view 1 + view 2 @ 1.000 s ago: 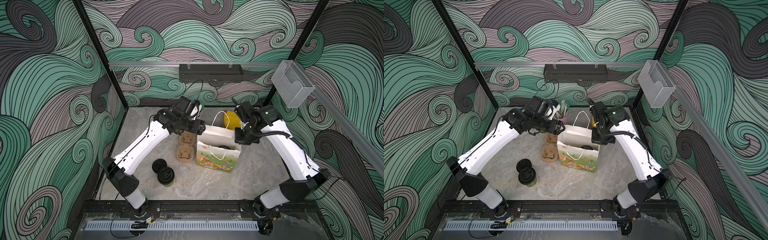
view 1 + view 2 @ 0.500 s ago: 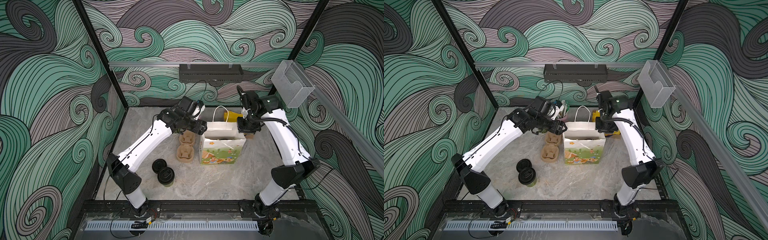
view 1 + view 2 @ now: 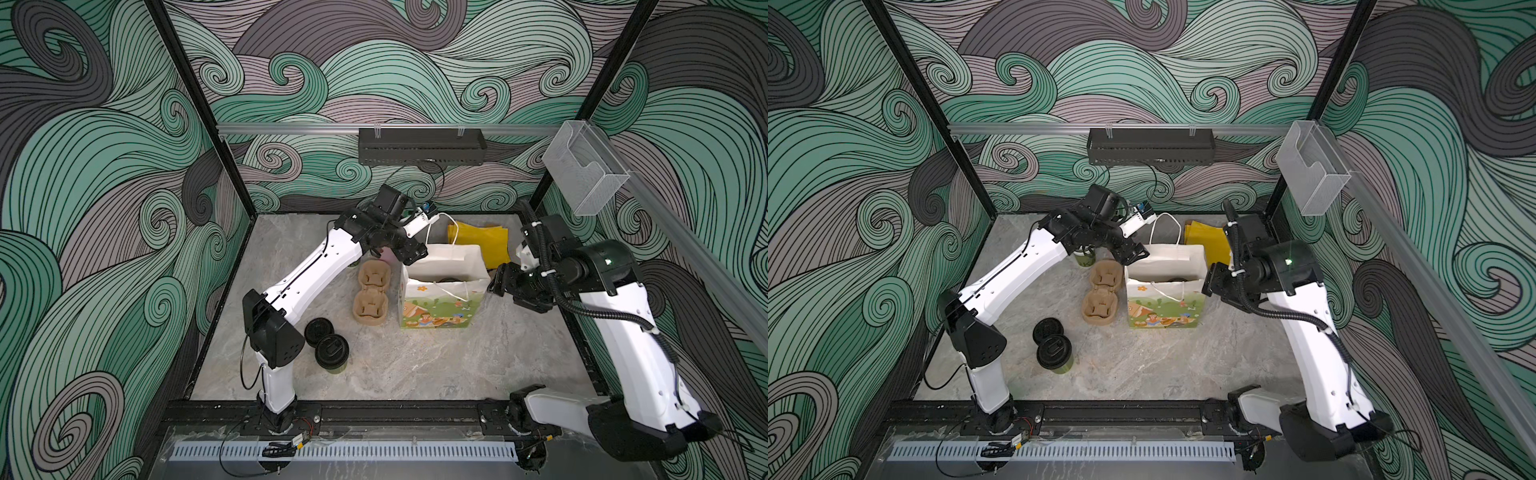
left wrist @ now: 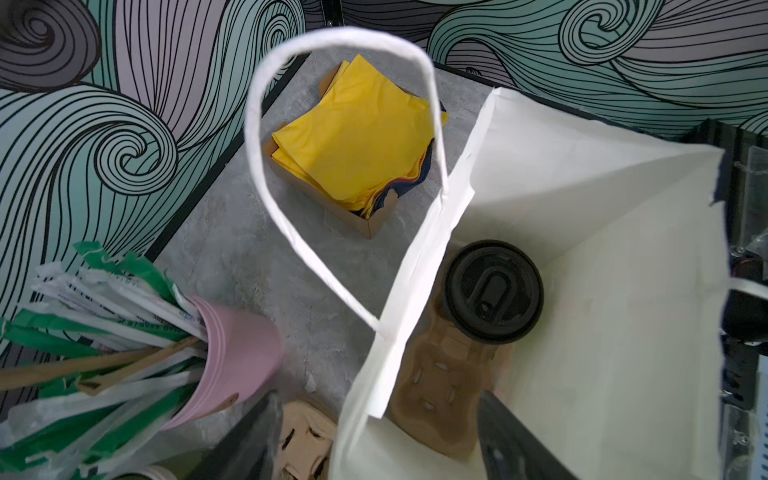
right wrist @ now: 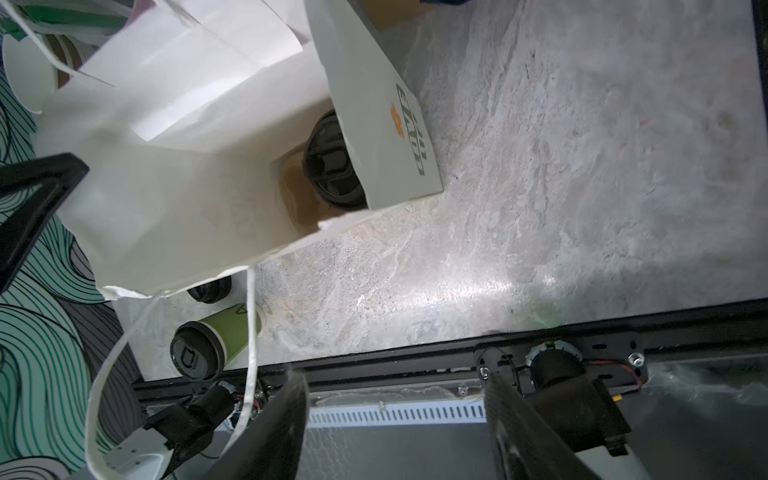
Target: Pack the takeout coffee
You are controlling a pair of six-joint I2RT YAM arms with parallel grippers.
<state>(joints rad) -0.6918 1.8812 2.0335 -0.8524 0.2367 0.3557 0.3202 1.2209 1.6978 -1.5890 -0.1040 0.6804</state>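
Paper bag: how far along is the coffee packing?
Done: one lidded cup sits in a pulp carrier inside the upright paper bag. In hand: nothing; left gripper open astride the bag's rim, right gripper open beside it. To do: the second lidded cup stands on the table.

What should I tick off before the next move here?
1. The paper bag stands upright, mouth open: ok.
2. One lidded cup sits in the carrier inside the bag: ok.
3. The carrier's other pocket is free: ok.
4. The second lidded cup is packed: not ok, it stands on the table.
5. The right gripper is open and empty: ok.
6. The left gripper is clear of the bag: not ok, the bag's wall is between its open jaws.
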